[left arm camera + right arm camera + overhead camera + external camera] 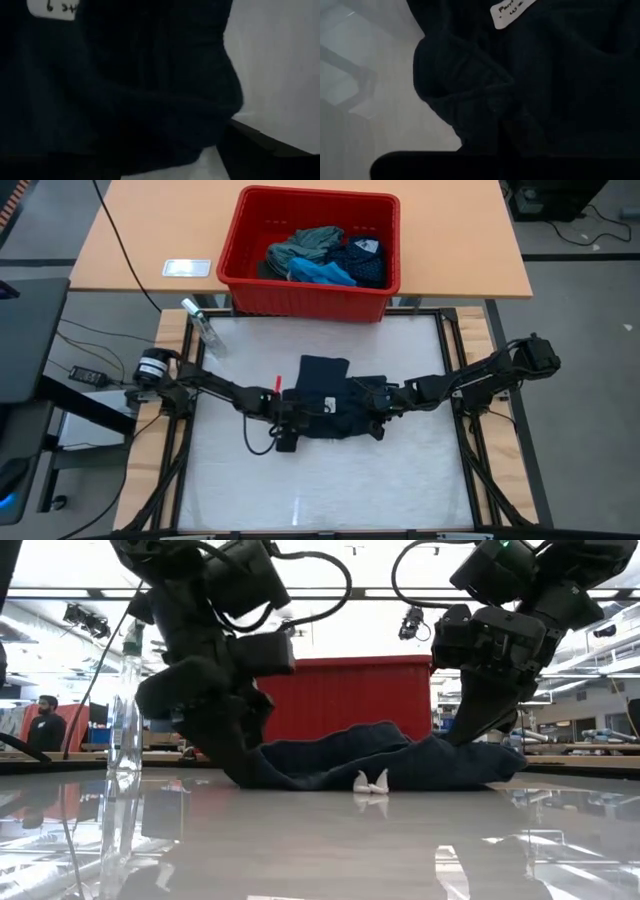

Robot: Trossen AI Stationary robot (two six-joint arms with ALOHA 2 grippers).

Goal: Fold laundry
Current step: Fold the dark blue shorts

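A dark navy garment (325,385) lies crumpled in the middle of the table, its white label (370,782) on top of the cloth. My left gripper (298,418) is low at its left end, pointing steeply down. In its wrist view one finger (260,155) stands far out to one side and dark cloth (150,90) covers the other, so the gripper is open. I cannot tell whether it touches the cloth. My right gripper (368,406) is at the garment's right end, shut on it. More laundry fills the red bin (300,295): a blue piece (320,272), a grey-green one (305,245), a navy dotted one (362,260). My right gripper is shut on the garment's right end, coming in slanting down from the table's right side. The cloth puckers into creases (502,107) just ahead of the fingers. The gripper's own body hides the pinch itself. The rest of the garment (400,755) rests on the table.
A clear plastic bottle (205,330) stands at the table's far left corner. The red bin stands on a wooden table (150,230) beyond the far edge. A person (40,720) stands in the room beyond. Bare tabletop (330,480) lies toward the near edge.
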